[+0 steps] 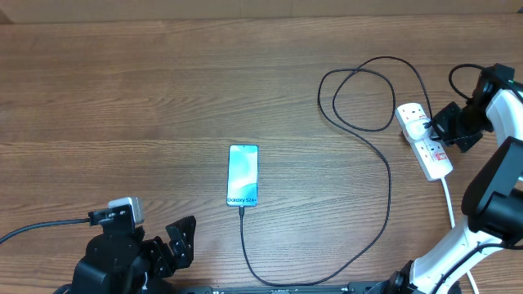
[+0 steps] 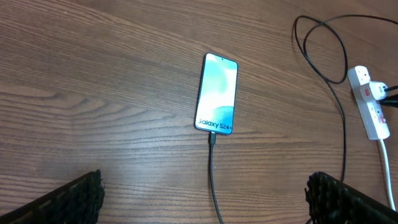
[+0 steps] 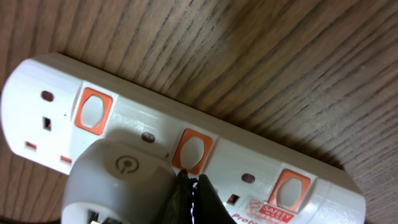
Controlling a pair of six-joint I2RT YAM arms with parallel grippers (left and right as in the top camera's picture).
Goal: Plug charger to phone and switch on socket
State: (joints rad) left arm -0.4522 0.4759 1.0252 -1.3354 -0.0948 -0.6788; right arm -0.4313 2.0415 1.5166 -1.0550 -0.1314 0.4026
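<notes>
The left arm (image 1: 114,253) sits folded at the near left edge, its pincer (image 1: 181,242) pointing toward the middle with the jaws spread wide, so that in the left wrist view its two dark fingers (image 2: 74,198) show only at the bottom corners. The right arm (image 1: 498,175) rises from the near right corner in white links and bends over at the far right. Its black pincer (image 1: 437,126) points left and downward, and its dark fingertips (image 3: 189,196) are drawn together into one narrow point.
</notes>
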